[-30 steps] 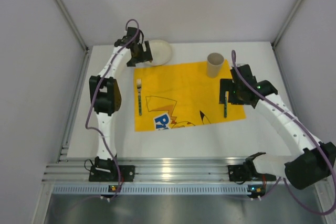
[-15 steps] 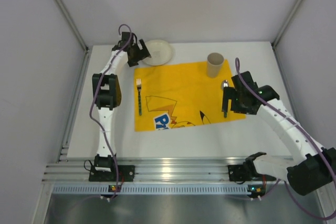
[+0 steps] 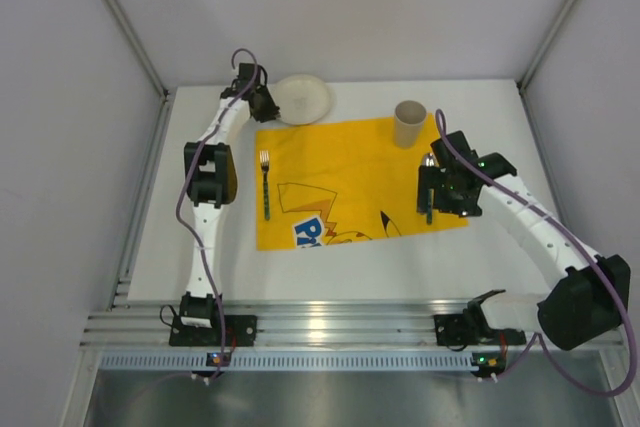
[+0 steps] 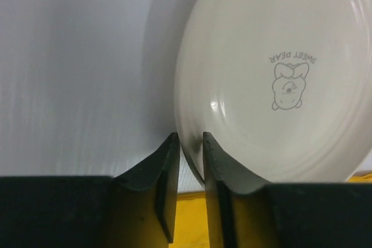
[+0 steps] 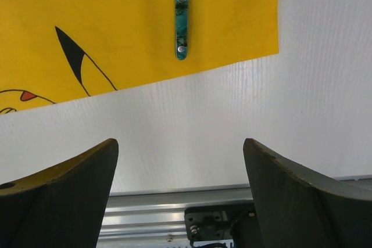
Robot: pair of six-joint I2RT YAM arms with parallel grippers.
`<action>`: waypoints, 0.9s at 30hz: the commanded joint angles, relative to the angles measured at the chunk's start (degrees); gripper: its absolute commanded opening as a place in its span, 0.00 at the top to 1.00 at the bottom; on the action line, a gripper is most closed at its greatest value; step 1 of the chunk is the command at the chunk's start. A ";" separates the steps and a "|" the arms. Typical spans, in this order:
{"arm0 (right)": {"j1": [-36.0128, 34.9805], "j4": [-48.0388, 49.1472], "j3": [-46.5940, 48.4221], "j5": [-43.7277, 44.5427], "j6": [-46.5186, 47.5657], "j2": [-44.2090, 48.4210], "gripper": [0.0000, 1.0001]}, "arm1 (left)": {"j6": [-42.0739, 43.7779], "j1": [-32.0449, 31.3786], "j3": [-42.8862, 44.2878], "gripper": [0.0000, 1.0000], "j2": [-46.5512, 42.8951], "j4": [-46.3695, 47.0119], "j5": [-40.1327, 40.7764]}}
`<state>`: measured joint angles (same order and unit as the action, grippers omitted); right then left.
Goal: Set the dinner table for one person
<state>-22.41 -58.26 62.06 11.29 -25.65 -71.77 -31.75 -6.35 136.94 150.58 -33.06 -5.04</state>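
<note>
Cream plate [image 3: 305, 97] [image 4: 279, 85] is sitting toward the far left corner of the white desk [image 3: 500, 247] [image 4: 70, 85] [image 5: 261, 114], just beyond the far edge of the yellow placemat [image 3: 350, 177] [image 5: 116, 15]. The left jaws are clamping on its rim: in the left wrist view the two fingers are standing close together with the thin edge of the plate wedged between them, at the side of the plate facing the desk's left edge. The plate is lying flat, or nearly so, with its printed bear mark facing up.

The desk itself is filling the whole working area, with its ribbed rail running along the near edge. On the placemat, a fork [image 3: 266, 187] is lying toward the left edge and a green-handled utensil [image 3: 428, 209] [image 5: 181, 15] toward the right edge, both with their long axes running from far edge to near edge; a beige cup [image 3: 408, 123] is standing upright at the placemat's far right corner. The right jaws are hanging released and wide apart well above the desk, near the green handle and grasping nothing.

The bare middle of the placemat, between the two utensils, is lying nearward and rightward of the plate. The left arm [image 3: 205, 172] is the nearer one and is already gripping the rim, so carrying the plate there is probably falling to it.
</note>
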 commanded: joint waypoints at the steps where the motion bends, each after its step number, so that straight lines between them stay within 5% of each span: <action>1: -0.35 0.95 3.15 -1.09 1.13 -0.91 0.12 | 0.64 -1.12 0.78 0.75 3.05 -3.94 0.03; 2: -0.35 1.13 3.33 -1.35 1.65 -1.18 0.12 | 0.63 -1.12 0.69 0.87 2.79 -4.03 0.03; 5: -0.44 1.48 3.24 -1.97 2.44 -1.27 0.12 | 1.33 -1.03 0.61 1.00 0.60 -4.65 1.60; 17: -0.44 6.14 0.43 -6.71 3.32 0.14 0.11 | 2.83 0.46 -5.45 1.00 -19.94 -5.44 -1.99; 23: -0.79 8.95 -2.03 -10.50 2.97 1.63 0.11 | 6.15 -2.52 -20.55 1.00 -31.74 -7.10 -8.58; 27: -0.96 8.95 -3.35 -10.85 2.80 3.65 0.11 | 7.23 -9.02 -39.71 1.00 -38.95 -6.76 -9.02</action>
<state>-22.72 -51.75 58.94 1.85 -23.00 -71.29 -26.57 -9.98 107.00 114.61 -37.80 -9.93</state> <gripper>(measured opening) 0.891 0.041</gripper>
